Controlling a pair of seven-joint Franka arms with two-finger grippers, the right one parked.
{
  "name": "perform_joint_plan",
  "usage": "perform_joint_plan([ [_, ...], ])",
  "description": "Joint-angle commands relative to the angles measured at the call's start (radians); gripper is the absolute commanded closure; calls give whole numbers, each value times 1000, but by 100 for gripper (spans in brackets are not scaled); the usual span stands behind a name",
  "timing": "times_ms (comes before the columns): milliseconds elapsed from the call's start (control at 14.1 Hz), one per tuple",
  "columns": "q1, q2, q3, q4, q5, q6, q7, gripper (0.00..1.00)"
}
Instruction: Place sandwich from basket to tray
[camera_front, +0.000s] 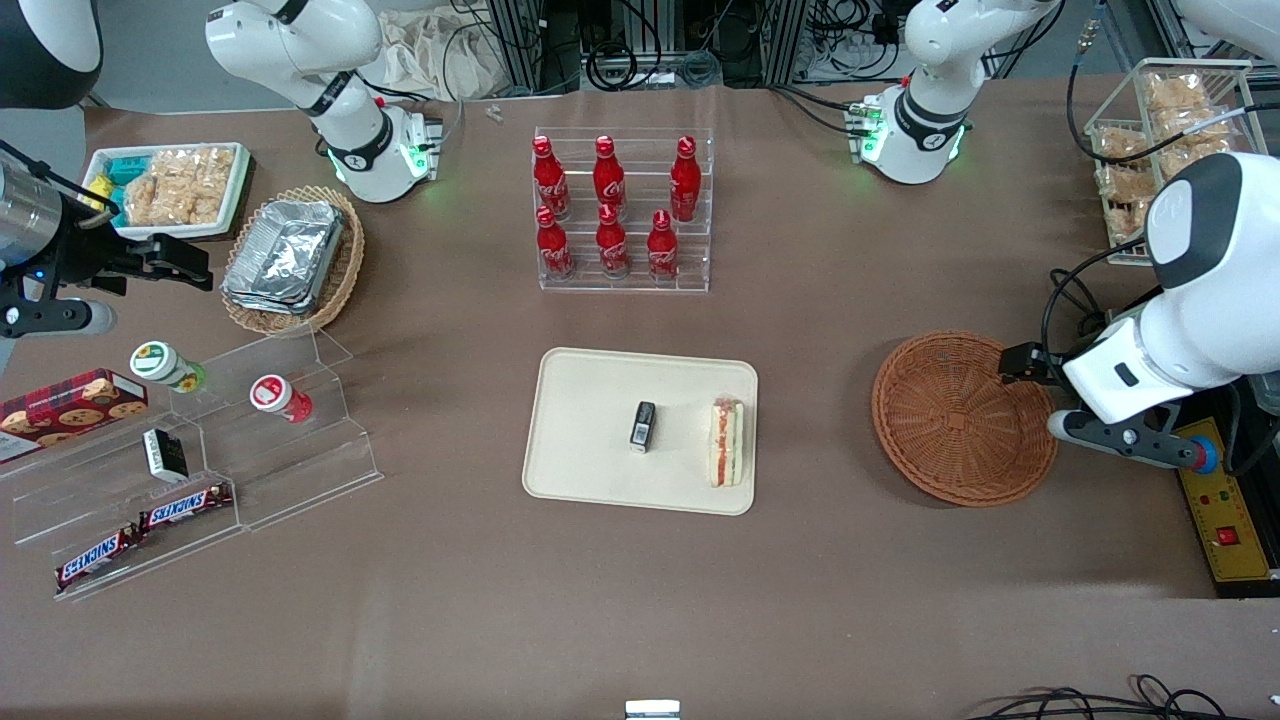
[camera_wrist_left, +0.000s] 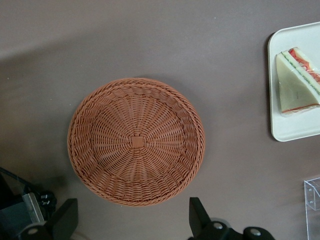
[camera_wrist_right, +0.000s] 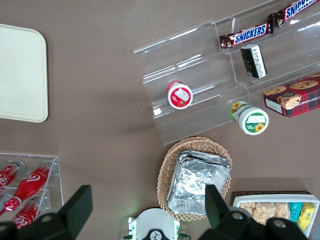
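The sandwich (camera_front: 726, 443) (camera_wrist_left: 297, 80), a pale wedge with red-orange filling, lies on the cream tray (camera_front: 590, 440) (camera_wrist_left: 295, 127) near the tray's edge that faces the basket. Nothing lies in the round reddish-brown basket (camera_front: 962, 418) (camera_wrist_left: 136, 141), which sits on the table toward the working arm's end. My left gripper (camera_front: 1120, 442) (camera_wrist_left: 132, 224) hangs above the table at the basket's rim on the working arm's side. It is open, its two black fingers (camera_wrist_left: 201, 220) spread wide with nothing between them.
A small black box (camera_front: 643, 426) lies on the tray beside the sandwich. An acrylic rack of red cola bottles (camera_front: 620, 210) stands farther from the front camera than the tray. Stepped acrylic shelves with snacks (camera_front: 200, 450) and a foil-container basket (camera_front: 292, 258) lie toward the parked arm's end.
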Motion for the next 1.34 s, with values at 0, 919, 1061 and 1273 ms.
perform_joint_plan([
  [0,6,-59,-3,-17,6,-8,4,0],
  [919,-99,-99,62,7,5,-14,-201,0],
  [1061,-231,-102,194,16,5,-32,-190,0],
  [1273,-313,-100,293,50,-15,-63,-143,0],
])
